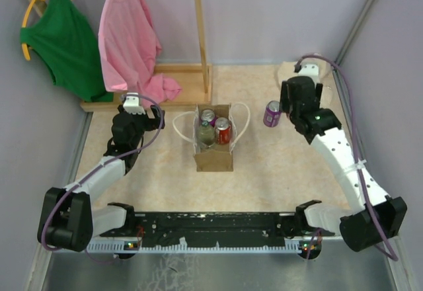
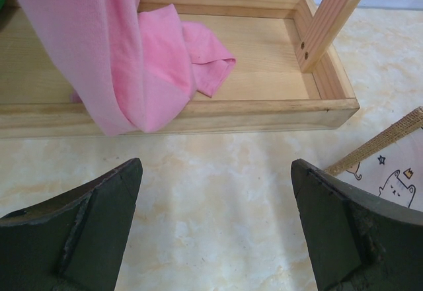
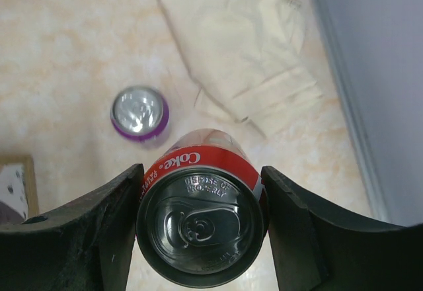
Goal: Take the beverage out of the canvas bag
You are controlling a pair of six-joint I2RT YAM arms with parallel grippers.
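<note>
- Left wrist view: left tool (image 2: 216, 192) is seen wide open with nothing between its fingers, hovering over bare worktop (image 2: 218, 172) in front of the wooden tray base (image 2: 264, 116), onto which a pink garment (image 2: 132, 53) hangs.
- Left arm is judged idle for this step, well apart from the cans.
- Canvas bag (image 1: 213, 159) is set mid-worktop, mouth up, rope handles splayed to both sides; several cans are seen inside, among them a red can (image 1: 223, 132).
- Purple can (image 1: 271, 114) is stood upright on the worktop just right of the bag, outside it.
- Right tool (image 3: 201, 172) is closed around a Coke can (image 3: 198, 225), gripped at both sides near the top and held upright.
- That can is held outside the bag, to its right, near the purple can and the beige cloth (image 3: 244, 53); its base is held well clear of the worktop.
- Step judged: set-down of an extracted beverage.
- Next move calls for the can to be lowered upright onto bare worktop, kept off the purple can and the cloth, then the fingers opened.
- More cans in the bag are left to be fetched.
</note>
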